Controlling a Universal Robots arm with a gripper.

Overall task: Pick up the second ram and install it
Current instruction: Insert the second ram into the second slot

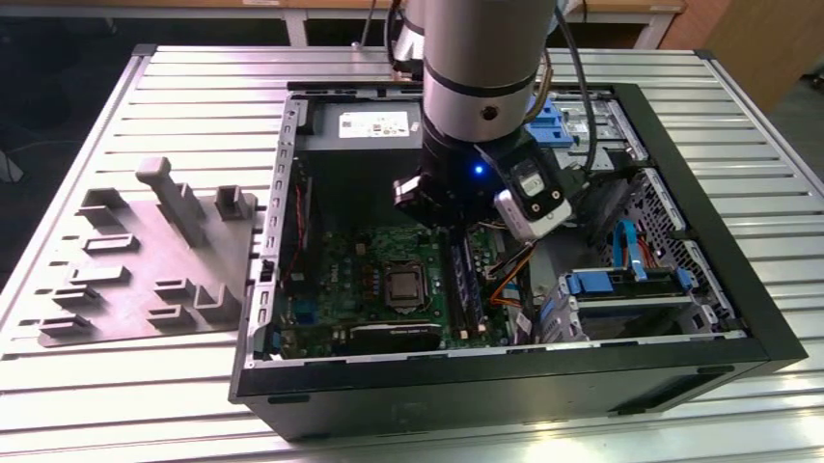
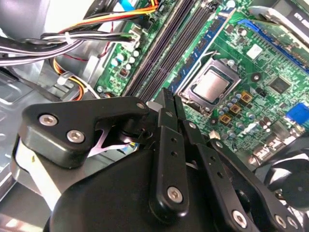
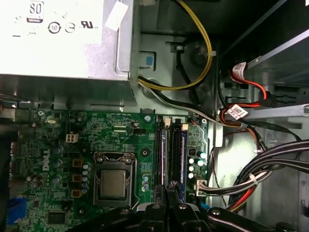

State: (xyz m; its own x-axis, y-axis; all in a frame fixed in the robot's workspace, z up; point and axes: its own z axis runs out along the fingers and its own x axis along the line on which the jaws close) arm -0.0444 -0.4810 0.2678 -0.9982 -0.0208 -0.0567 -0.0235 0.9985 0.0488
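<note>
Memory slots [image 3: 160, 159] on the green board [image 3: 58, 140] lie right under the end effector [image 3: 170, 191], which reaches down into the open computer case [image 1: 515, 376] on the slatted table [image 1: 193, 87]. In the second wrist view the end effector [image 2: 168, 99] has its two fingers [image 2: 163, 121] drawn together, with no gap between them and nothing seen standing out from between them.

The second memory stick [image 3: 172, 159] shows as a thin dark strip with a blue-green edge, standing on edge in the slots and in line with the fingertips. Whether the tips touch it I cannot tell. In the exterior view the stick [image 1: 469, 285] runs near to far, just to the exterior view's right of the processor socket [image 1: 405, 285].

The socket [image 3: 113, 183] sits beside the slots in both wrist views [image 2: 212, 84]. The grey power supply [image 1: 367, 125] fills the far end of the case, and a yellow cable [image 3: 203, 58] loops out beside it. Bundled wires [image 2: 72, 38] – black, red and orange – lie just off the board's edge.

Close beside the case, on the exterior view's left, a grey moulded fixture [image 1: 154, 260] with upright posts lies on the table.
</note>
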